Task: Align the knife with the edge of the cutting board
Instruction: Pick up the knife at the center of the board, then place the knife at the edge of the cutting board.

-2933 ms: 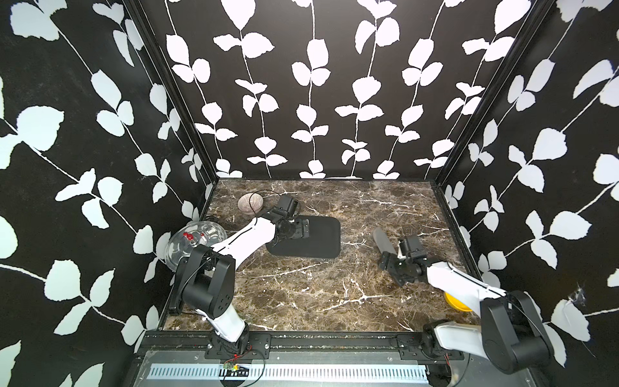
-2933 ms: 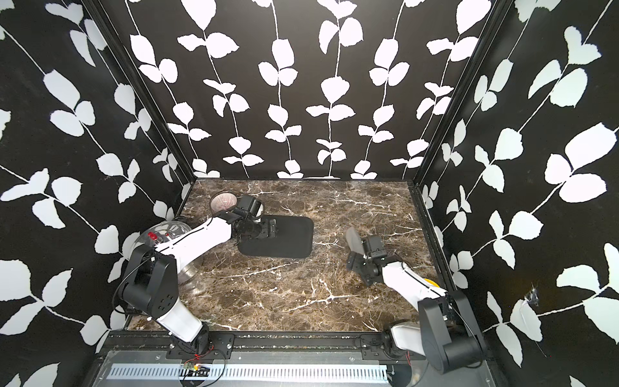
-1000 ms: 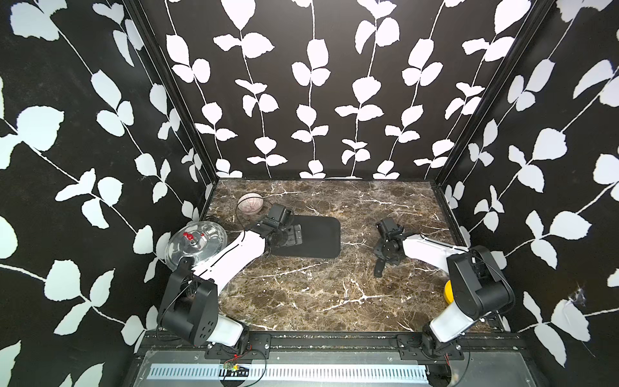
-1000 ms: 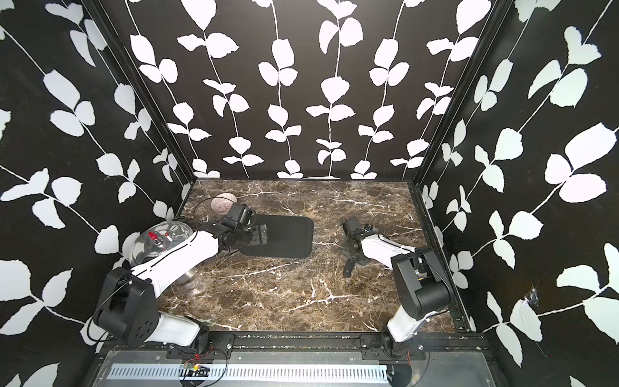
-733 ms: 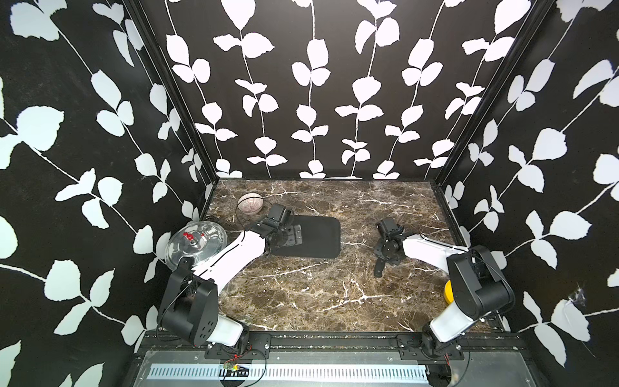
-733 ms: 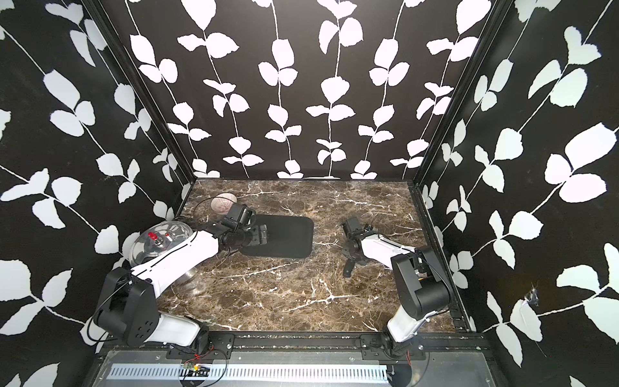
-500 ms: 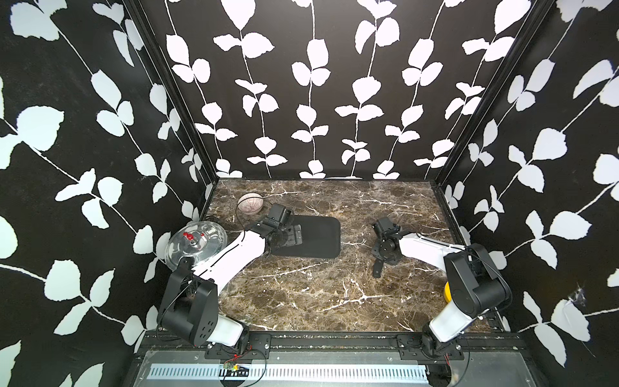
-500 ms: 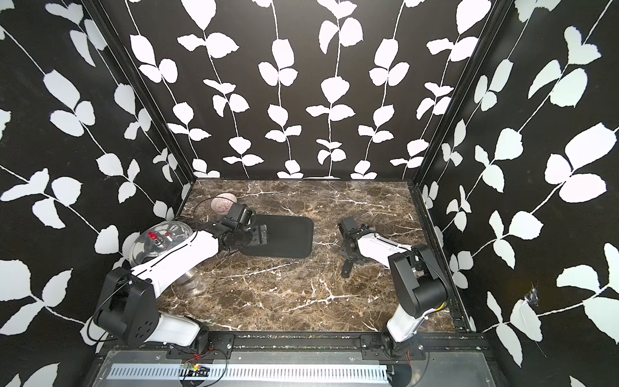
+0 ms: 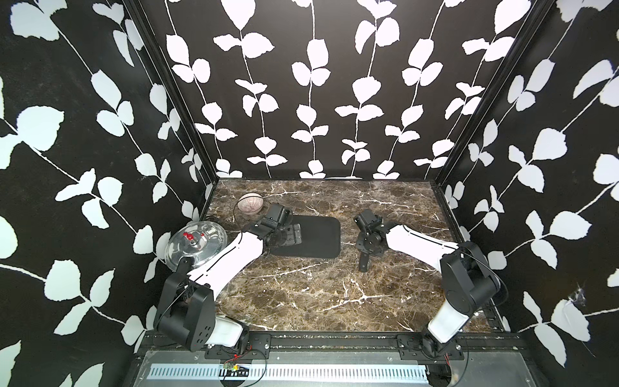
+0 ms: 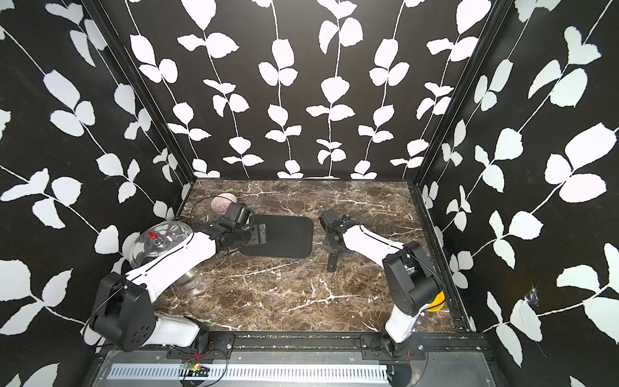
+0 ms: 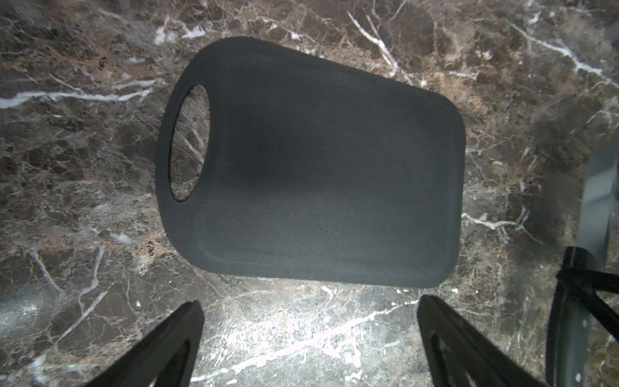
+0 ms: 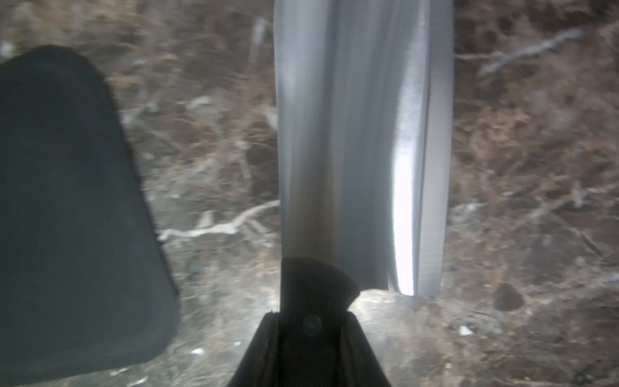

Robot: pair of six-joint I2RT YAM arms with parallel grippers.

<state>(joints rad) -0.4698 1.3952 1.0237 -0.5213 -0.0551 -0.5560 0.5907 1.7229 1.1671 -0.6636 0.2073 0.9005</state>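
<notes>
In a top view the cutting board (image 9: 318, 236) is seen lying flat, with the left gripper (image 9: 296, 234) held over its handle-hole end. The knife (image 9: 363, 263) is found near the board's opposite short end, only its black handle showing below the right gripper (image 9: 367, 242).

In the left wrist view the left jaws are spread wide with nothing between them. Bare marble tabletop (image 11: 502, 187) is seen between board and knife.

In the right wrist view, which is blurred, the right jaws are clamped on the knife's handle. The blade is stretched out beside the board's rounded corner, roughly along that short edge, without touching.

The pick-up is judged done. Closing the gap, squaring the blade to the edge and letting go are left. No brand, label or writing can be read.
</notes>
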